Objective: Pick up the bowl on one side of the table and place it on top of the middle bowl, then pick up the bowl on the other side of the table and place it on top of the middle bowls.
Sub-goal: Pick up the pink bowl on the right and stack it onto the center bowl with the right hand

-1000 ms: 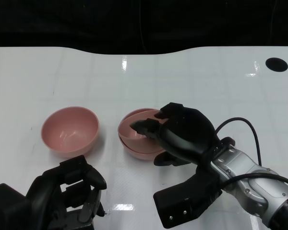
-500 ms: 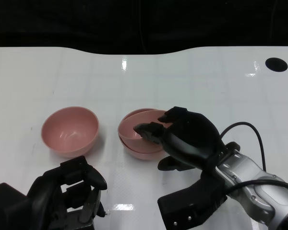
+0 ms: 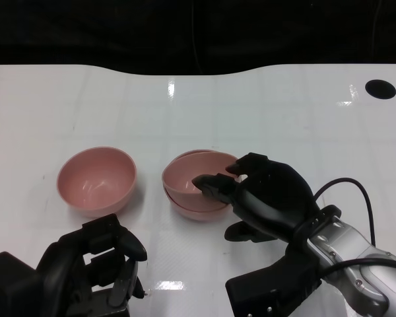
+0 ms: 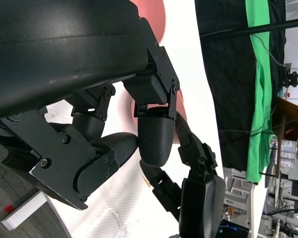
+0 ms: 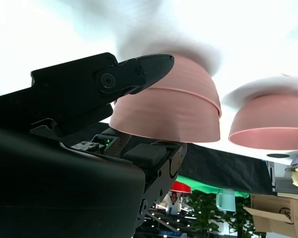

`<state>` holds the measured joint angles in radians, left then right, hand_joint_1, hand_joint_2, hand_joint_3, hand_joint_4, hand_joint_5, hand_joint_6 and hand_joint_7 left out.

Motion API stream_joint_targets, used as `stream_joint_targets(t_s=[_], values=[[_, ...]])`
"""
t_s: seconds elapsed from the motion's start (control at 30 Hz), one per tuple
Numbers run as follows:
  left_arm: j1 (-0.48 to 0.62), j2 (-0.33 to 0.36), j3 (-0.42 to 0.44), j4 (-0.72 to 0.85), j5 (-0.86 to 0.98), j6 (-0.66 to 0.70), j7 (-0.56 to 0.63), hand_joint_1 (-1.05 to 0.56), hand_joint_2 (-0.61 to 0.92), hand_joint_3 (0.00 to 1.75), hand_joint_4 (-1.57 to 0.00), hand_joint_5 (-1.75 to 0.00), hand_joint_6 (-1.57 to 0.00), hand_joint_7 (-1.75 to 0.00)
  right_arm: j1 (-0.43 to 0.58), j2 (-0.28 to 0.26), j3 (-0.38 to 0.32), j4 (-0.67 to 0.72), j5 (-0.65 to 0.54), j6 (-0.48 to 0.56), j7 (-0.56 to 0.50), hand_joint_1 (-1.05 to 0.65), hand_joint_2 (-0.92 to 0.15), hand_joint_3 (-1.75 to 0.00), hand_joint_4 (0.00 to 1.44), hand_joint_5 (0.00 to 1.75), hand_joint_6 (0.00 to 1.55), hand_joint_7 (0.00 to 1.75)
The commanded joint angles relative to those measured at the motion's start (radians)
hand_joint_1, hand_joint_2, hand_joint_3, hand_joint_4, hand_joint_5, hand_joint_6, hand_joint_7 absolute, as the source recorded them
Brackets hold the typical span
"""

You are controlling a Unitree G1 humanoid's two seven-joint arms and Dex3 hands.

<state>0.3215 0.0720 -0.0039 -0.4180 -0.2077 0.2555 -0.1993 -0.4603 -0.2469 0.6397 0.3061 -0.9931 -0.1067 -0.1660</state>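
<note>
Two pink bowls sit nested as a stack (image 3: 193, 188) at the table's middle; the upper one lies slightly tilted in the lower. A single pink bowl (image 3: 96, 179) stands to their left. My right hand (image 3: 267, 195) lies just right of the stack, fingers spread, its fingertips (image 3: 208, 181) hovering over the stack's right rim and holding nothing. In the right wrist view the stack (image 5: 169, 109) fills the middle, with one fingertip (image 5: 149, 67) beside its wall and the single bowl (image 5: 273, 124) beyond. My left hand (image 3: 96, 267) hovers above the table near the front edge, fingers curled in, holding nothing.
The white glossy table (image 3: 284, 112) reaches back to a black backdrop. A dark round hole (image 3: 381, 88) marks its far right corner, another its far left edge. A black cable (image 3: 336, 188) loops behind my right wrist.
My right hand has drawn back slightly to the lower right, still at the right rim of the stacked bowls, which stay in place. The left hand and the single bowl have not moved.
</note>
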Motion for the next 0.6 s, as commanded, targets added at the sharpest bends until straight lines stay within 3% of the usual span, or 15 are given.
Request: stream_joint_targets(t_s=[0.03, 0.33, 0.6], values=[[0.003, 0.011, 0.007, -0.001, -0.001, -0.009, -0.001, -0.16, 0.40, 1.30, -0.79, -1.68, -0.85, -1.42, 0.008, -0.015, -0.006, 0.010, -0.009, 0.006, -0.010, -0.68, -0.92, -0.10, 0.33, 0.36, 0.42, 0.01], [0.002, 0.007, 0.007, 0.002, 0.001, -0.014, 0.002, -0.15, 0.39, 1.33, -0.81, -1.67, -0.86, -1.42, 0.006, -0.012, -0.009, 0.014, -0.002, 0.009, 0.004, -0.67, -0.92, -0.10, 0.32, 0.37, 0.43, 0.02], [0.001, 0.010, 0.005, 0.004, 0.001, -0.018, -0.001, -0.15, 0.39, 1.34, -0.80, -1.68, -0.85, -1.44, 0.019, -0.009, -0.037, -0.004, 0.022, -0.006, -0.048, -0.64, -0.92, -0.09, 0.32, 0.38, 0.43, 0.01]])
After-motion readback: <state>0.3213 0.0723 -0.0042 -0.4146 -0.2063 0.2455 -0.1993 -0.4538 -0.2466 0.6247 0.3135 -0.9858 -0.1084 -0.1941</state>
